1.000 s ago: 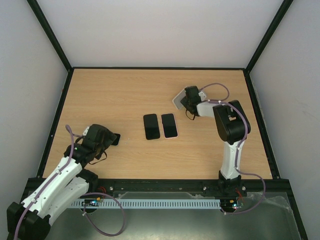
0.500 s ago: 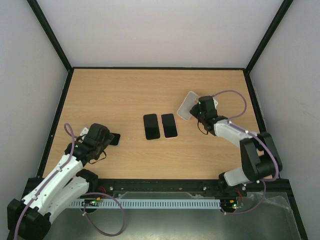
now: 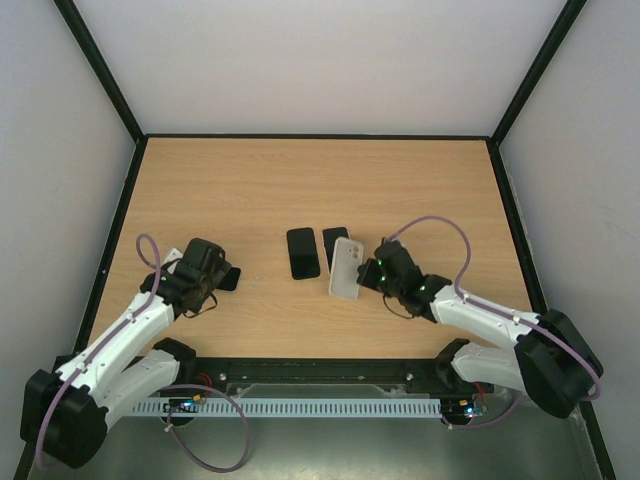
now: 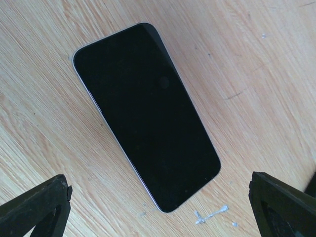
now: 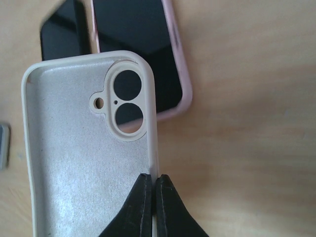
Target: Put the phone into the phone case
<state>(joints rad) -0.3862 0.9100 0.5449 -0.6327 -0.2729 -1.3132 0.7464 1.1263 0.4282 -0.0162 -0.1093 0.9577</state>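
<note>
A bare black phone [image 4: 145, 113] with a silver edge lies flat on the wooden table. My left gripper [image 4: 159, 183] hovers over the phone's near end, open wide, one finger on each side and touching nothing. In the top view this phone [image 3: 231, 278] shows just beyond the left gripper [image 3: 216, 274]. The white phone case [image 5: 84, 163] has a double camera cutout and its hollow side faces the right wrist camera. My right gripper [image 5: 153, 183] is shut on its right side wall. In the top view the case [image 3: 346, 268] hangs tilted in the right gripper [image 3: 366, 272], above the table's middle.
Two more phones lie side by side mid-table: a black one [image 3: 302, 252] and one in a pink case [image 3: 334, 238], partly hidden by the white case. Both show under the held case, the pink-cased one [image 5: 138, 54] and the black one [image 5: 61, 34]. Black frame rails edge the table.
The right arm has carried the white case from the back right forward and left, to above the pink-cased phone. The left gripper has shifted only slightly and stays open.
</note>
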